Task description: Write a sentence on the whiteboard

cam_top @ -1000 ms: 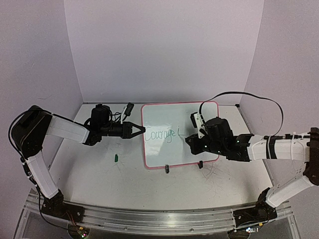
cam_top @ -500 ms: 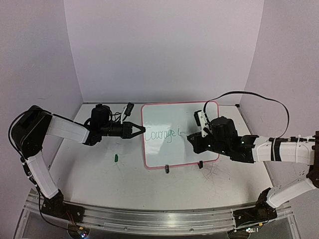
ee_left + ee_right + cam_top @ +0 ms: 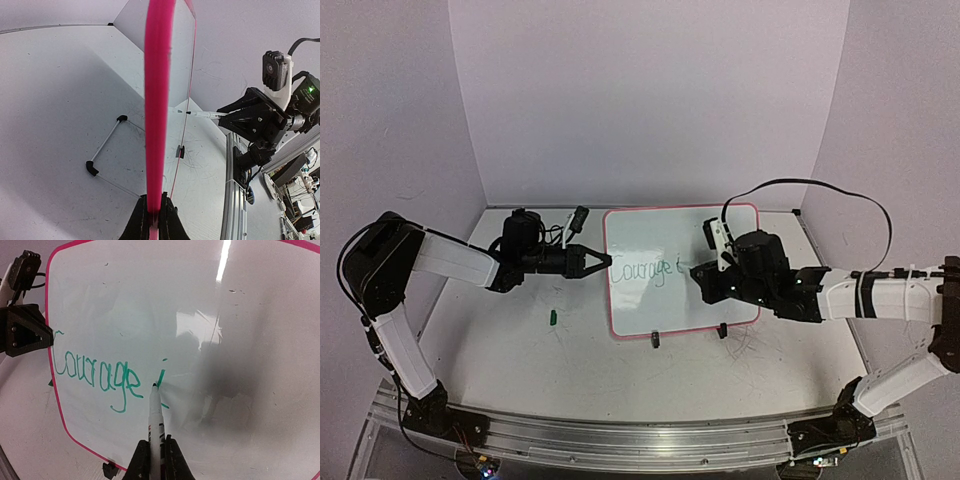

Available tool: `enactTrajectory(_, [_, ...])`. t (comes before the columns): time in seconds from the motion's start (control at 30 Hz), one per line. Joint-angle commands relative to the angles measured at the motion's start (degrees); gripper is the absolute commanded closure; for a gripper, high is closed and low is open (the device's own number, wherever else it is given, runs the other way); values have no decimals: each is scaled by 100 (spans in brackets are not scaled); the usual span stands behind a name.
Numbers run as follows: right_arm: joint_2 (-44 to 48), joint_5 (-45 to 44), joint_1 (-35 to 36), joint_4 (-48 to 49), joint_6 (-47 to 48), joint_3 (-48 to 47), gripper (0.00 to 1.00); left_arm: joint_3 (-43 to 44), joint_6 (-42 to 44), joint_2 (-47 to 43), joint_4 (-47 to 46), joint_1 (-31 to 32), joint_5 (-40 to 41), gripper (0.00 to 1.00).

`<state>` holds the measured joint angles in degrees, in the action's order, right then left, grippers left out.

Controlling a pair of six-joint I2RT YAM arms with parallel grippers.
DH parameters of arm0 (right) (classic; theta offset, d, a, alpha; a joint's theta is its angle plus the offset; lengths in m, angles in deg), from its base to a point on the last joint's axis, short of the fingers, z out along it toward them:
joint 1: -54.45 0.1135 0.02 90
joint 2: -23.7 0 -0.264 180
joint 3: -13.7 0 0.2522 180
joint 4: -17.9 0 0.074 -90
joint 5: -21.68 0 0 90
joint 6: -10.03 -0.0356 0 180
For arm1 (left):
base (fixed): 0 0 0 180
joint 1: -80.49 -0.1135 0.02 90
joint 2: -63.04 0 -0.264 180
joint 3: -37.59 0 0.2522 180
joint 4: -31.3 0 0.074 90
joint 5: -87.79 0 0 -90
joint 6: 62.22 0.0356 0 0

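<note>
The whiteboard (image 3: 660, 235) stands tilted on the table, pink-framed, with two black clips at its bottom edge. Green writing, the sentence (image 3: 642, 270), reads "Courage" followed by a short upright stroke. My left gripper (image 3: 603, 261) is shut on the board's left frame edge (image 3: 159, 75), the jaws pinching it (image 3: 154, 202). My right gripper (image 3: 156, 442) is shut on a white marker (image 3: 156, 422). The marker's tip touches the board (image 3: 150, 300) partway up the stroke after the word (image 3: 95, 372). From above, the right gripper (image 3: 698, 275) is in front of the board's right part.
A small green marker cap (image 3: 552, 318) lies on the table left of the board. The board's thin wire stand (image 3: 105, 150) reaches out behind it. Black clips (image 3: 655, 340) hold its lower edge. Walls close the table on three sides.
The right gripper with the marker shifted slightly right, then back left, lengthening the green stroke after "Courage". The left gripper has stayed still on the frame.
</note>
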<state>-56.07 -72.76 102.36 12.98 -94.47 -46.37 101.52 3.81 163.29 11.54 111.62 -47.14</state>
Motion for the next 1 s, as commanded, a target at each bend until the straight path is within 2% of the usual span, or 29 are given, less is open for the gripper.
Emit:
enactTrajectory(0.0, [-120,-16,-12,202,80,-297,100,150,76,100,24,51,195,100])
enactTrajectory(0.8, [53,-915,-36,-320,-279,-182,100,98,94,56,29,54,203,100])
enactTrajectory(0.97, [218,-515,-35,-148,-64,-106,100,110,93,56,27,53,202,100])
